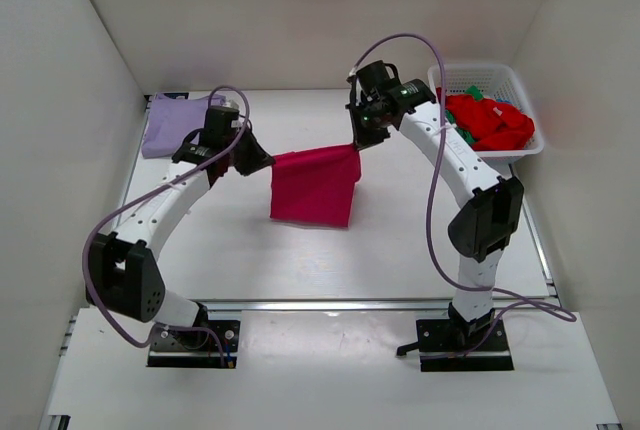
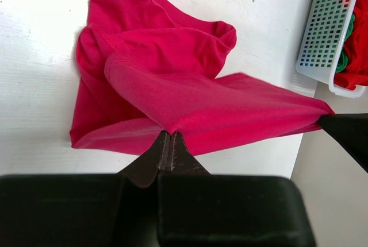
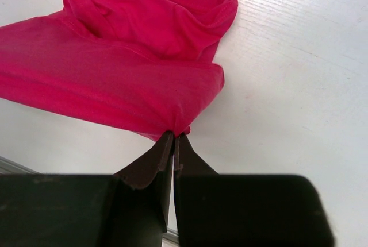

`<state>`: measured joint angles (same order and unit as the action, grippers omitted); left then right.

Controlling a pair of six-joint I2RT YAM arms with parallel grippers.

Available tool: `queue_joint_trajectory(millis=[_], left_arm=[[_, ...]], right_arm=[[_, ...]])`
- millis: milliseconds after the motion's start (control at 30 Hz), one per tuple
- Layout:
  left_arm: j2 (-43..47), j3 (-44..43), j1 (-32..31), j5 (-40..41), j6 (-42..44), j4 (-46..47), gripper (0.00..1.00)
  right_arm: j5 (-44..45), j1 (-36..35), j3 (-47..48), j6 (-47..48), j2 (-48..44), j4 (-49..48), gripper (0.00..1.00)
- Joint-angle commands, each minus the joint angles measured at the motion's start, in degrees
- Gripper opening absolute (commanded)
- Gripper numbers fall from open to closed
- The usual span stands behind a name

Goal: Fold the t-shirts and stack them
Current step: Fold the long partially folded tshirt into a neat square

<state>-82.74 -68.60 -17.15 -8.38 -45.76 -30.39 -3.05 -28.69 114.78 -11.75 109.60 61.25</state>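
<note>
Nearest, left gripper (image 1: 268, 161) and right gripper (image 1: 357, 146), each pinched tight on top corner of large magenta-pink cloth t-shirt (image 1: 315, 188) stretched between them, lower part on white table (image 1: 400, 250). Beyond: pale lavender cloth t-shirt (image 1: 170, 122) far left; red cloth t-shirts (image 1: 490, 122) in white plastic lattice basket (image 1: 480, 68) far right.

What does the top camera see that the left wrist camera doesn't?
Only the top view shows the lavender shirt at the back left. Only the left wrist view shows the left tool pinching the cloth up close. Both show the pink shirt stretched across to the right tool, and the white basket of red and green shirts.
</note>
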Motion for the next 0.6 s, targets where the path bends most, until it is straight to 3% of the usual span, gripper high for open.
queue_joint_trajectory(millis=[0,567], left_arm=[[0.91,-2.60,0.10,1.17,0.76,1.30,0.00],[16.55,4.34,1.06,1.44,-0.47,-4.50,0.00]], right_arm=[[1.38,0.92,2.55,1.20,-0.18,0.53,0.00],[1.91,-11.38,-18.26,-10.13,-15.02,-0.34,0.00]])
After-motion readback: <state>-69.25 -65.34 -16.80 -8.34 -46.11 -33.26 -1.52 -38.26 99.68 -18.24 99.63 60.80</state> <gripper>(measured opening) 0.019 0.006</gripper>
